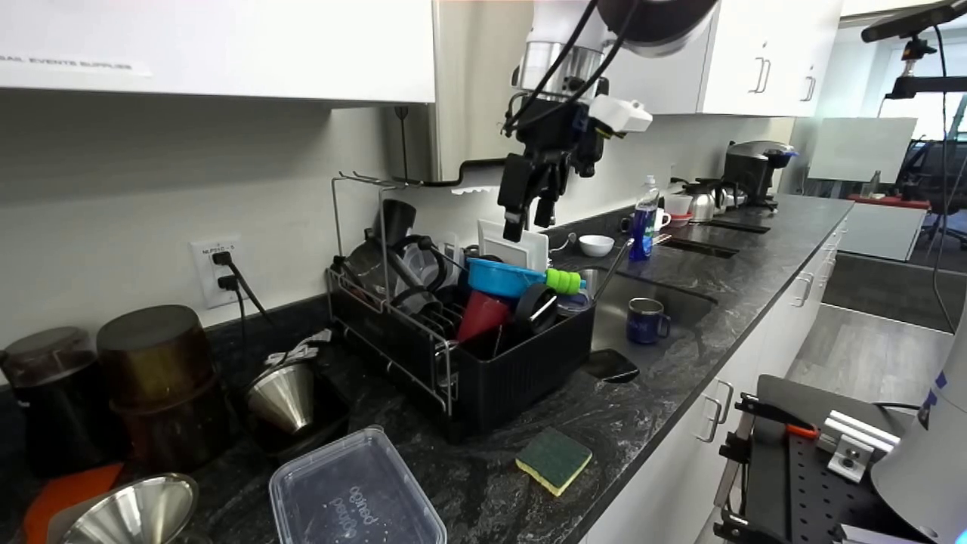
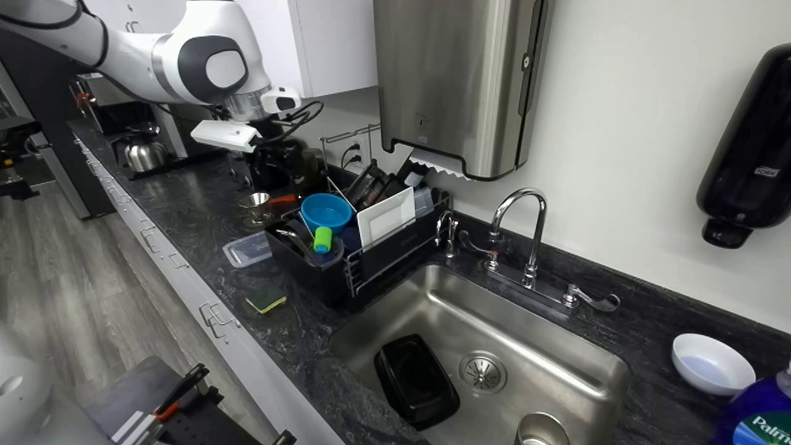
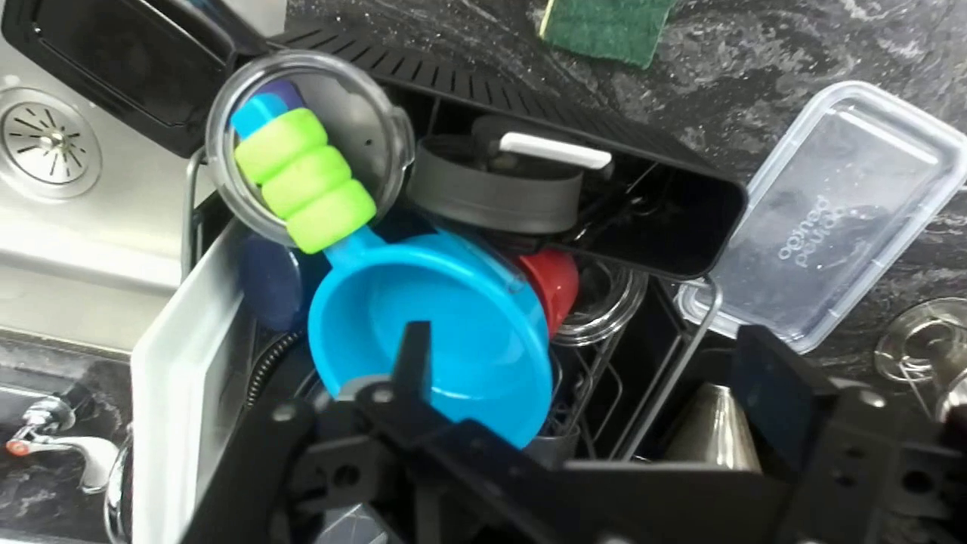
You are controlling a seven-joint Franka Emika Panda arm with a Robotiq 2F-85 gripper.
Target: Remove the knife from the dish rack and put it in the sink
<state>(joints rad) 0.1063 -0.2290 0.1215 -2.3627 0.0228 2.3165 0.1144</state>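
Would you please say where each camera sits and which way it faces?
In an exterior view: above the counter, facing along it over the dish rack; the open hand hangs at top.
In an exterior view: above the sink, facing down across it toward the rack; the arm enters at upper left.
Wrist view: mounted by the hand, facing down at the rack; fingers show at bottom.
Both exterior views share the rack, sponge and, it seems, the robot's base, from opposite ends.

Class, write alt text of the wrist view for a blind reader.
Open, empty jaws hang above a crowded black dish rack holding a blue pot with a lime-green grip and a white plate. A steel sink lies at left.
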